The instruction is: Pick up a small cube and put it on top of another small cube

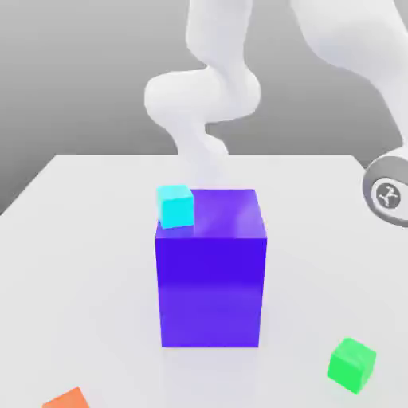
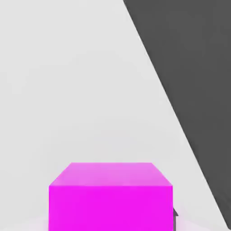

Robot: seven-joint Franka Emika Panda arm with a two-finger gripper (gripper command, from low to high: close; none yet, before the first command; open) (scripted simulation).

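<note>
Nearest us in the hand view is the magenta cube (image 2: 110,210), clasped in the pincer (image 2: 111,216). We see the cyan cube (image 1: 175,207) atop the blue block (image 1: 210,279).

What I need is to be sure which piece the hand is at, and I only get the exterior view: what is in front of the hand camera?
Observer: A magenta block, with its top and one side face showing.
Operator: My view has a green cube but nothing magenta. Is anything right beside your block?
Observer: Yes, a narrow dark shape stands along one side of it; I can't say for sure what it is.
Operator: And what lies beyond it?
Observer: A pale surface that ends at a straight, slanting edge, with dark grey past it.
</note>
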